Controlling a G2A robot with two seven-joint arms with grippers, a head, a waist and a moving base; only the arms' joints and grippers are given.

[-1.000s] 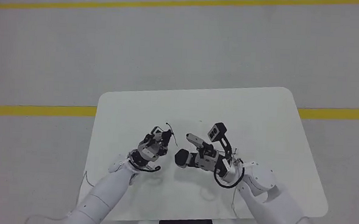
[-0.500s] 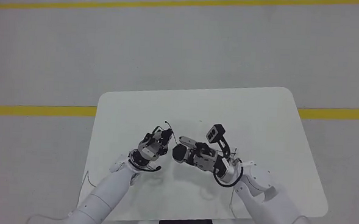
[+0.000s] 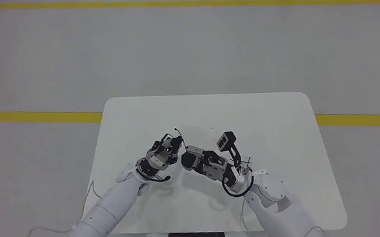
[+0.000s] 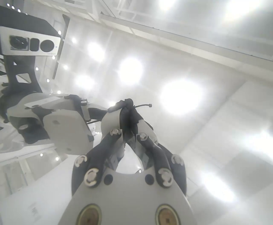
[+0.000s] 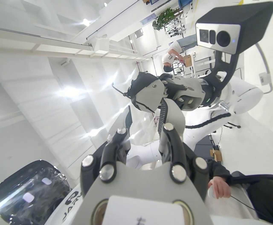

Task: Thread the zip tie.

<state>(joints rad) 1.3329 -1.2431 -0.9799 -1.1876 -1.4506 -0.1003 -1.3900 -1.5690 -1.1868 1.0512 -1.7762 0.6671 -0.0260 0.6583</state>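
The left hand (image 4: 127,107) is clamped on the zip tie (image 4: 143,105), its fingers pressed together around the thin black strap. One short end of the tie sticks out past the fingertips on one side of this hand, and a longer thin stretch runs out from the other side. The right hand (image 5: 147,119) has its fingers apart. It sits just beside the left hand, with its fingertips pointed toward it. The tie lies near the gap of the right hand, but I cannot tell whether it touches either finger. Both hands are over the white tabletop (image 3: 274,123), which spreads out around them.
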